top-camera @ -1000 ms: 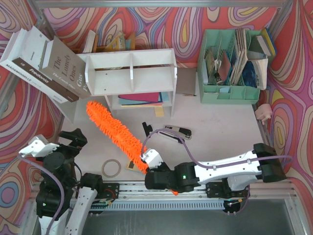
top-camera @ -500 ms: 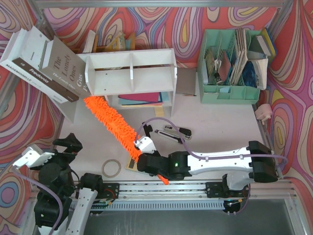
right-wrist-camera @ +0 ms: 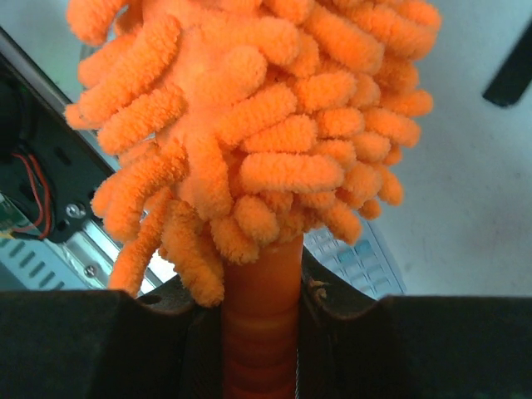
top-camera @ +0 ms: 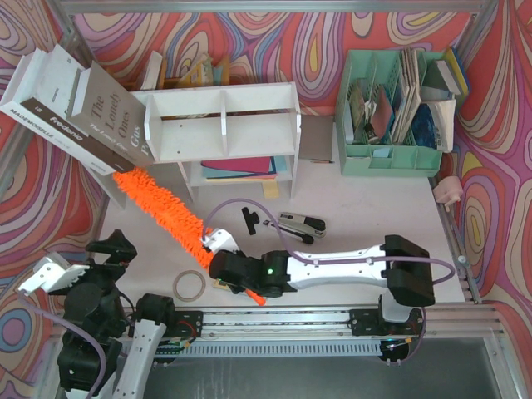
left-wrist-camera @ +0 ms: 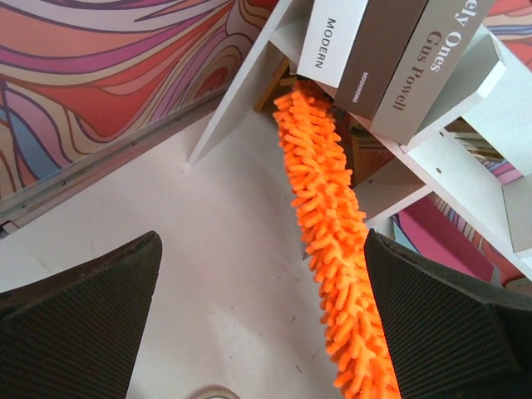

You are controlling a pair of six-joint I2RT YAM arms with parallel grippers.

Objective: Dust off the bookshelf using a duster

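Note:
The white bookshelf [top-camera: 224, 125] stands at the back, with large books [top-camera: 79, 108] leaning on its left end. The fluffy orange duster [top-camera: 166, 214] lies diagonally in front of it. Its tip reaches under the leaning books at the shelf's lower left corner [left-wrist-camera: 293, 96]. My right gripper [top-camera: 229, 268] is shut on the duster's orange handle [right-wrist-camera: 262, 324], the chenille head [right-wrist-camera: 249, 125] filling that view. My left gripper [top-camera: 87, 256] hangs open near the left front corner. Its fingers [left-wrist-camera: 75, 324] are spread wide, with the duster [left-wrist-camera: 328, 216] passing beyond them, untouched.
A stapler [top-camera: 301, 223] and a small black tool [top-camera: 249, 218] lie in front of the shelf. A tape roll [top-camera: 189, 285] sits near the front edge beside a calculator [right-wrist-camera: 357, 258] under the duster. A mint-green file organizer [top-camera: 391, 125] stands back right.
My right arm has swung the duster left and toward the shelf, so its tip moved from the open table to under the leaning books. The left arm has drawn back slightly.

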